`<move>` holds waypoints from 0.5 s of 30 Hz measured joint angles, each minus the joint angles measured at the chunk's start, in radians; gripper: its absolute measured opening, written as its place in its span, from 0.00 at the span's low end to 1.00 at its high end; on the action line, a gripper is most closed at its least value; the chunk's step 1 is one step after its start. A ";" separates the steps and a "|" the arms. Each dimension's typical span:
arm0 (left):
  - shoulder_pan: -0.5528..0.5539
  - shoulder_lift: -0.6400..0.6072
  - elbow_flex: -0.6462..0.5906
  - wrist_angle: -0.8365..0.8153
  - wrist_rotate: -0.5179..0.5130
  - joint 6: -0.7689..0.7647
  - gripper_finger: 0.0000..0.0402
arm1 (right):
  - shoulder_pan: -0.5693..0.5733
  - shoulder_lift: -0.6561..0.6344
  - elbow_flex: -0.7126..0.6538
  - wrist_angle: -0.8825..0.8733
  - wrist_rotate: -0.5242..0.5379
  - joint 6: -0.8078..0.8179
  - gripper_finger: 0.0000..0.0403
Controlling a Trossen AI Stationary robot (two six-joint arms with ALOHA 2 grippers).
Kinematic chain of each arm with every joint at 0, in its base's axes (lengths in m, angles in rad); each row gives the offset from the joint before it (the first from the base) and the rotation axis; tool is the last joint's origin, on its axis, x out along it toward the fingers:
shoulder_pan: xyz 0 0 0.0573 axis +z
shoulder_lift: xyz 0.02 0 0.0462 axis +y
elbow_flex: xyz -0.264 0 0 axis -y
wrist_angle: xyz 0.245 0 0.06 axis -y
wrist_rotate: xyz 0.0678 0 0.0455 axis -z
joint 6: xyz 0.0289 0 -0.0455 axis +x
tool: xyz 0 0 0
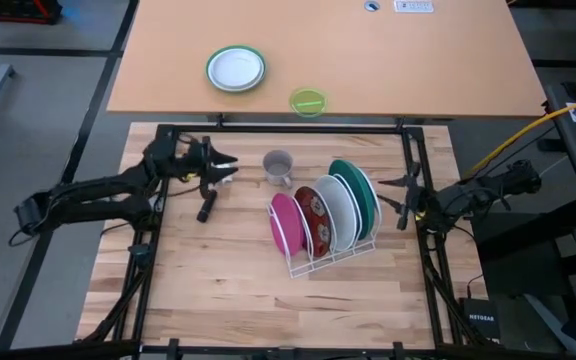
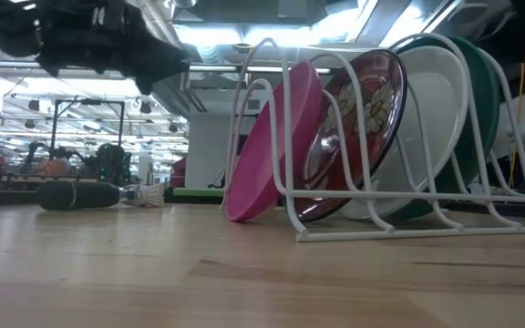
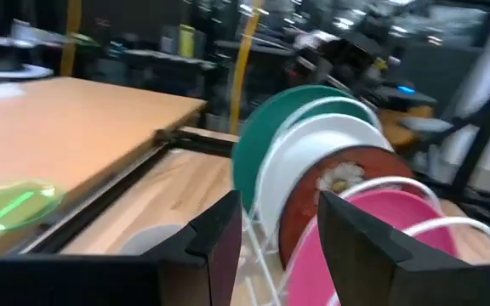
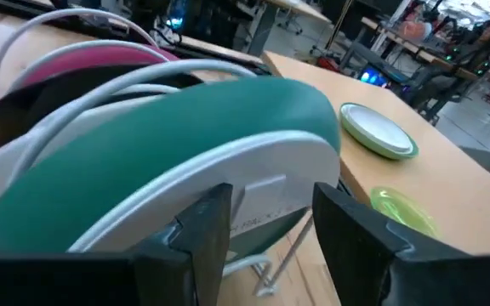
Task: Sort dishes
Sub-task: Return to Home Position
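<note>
Four plates stand on edge in a white wire rack (image 1: 333,258) at the table's middle: pink (image 1: 285,222), dark red patterned (image 1: 313,215), white (image 1: 340,208) and a larger teal-green one (image 1: 360,190). They lean side by side between the wires; the low view shows the pink plate (image 2: 272,137) and the red one (image 2: 354,128) with their lower rims at the rack's base. My left gripper (image 1: 223,165) is open and empty, left of the rack, facing it (image 3: 279,246). My right gripper (image 1: 400,195) is open and empty, just right of the teal plate (image 4: 185,144).
A grey cup (image 1: 278,167) stands between my left gripper and the rack. A dark, long object (image 1: 206,207) lies on the table below the left gripper. On the far tabletop sit a small white plate with a green rim (image 1: 236,69) and a lime-green bowl (image 1: 308,101).
</note>
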 joint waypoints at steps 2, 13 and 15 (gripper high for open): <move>-0.052 -0.025 -0.036 0.009 -0.102 -0.014 0.36 | 0.005 -0.016 -0.035 0.033 -0.011 -0.001 0.43; -0.228 -0.227 -0.200 0.012 -0.389 -0.080 0.36 | 0.006 -0.142 -0.070 -0.014 -0.050 -0.060 0.43; -0.240 -0.303 -0.228 0.006 -0.415 -0.080 0.36 | 0.006 -0.180 -0.070 -0.038 -0.049 -0.060 0.43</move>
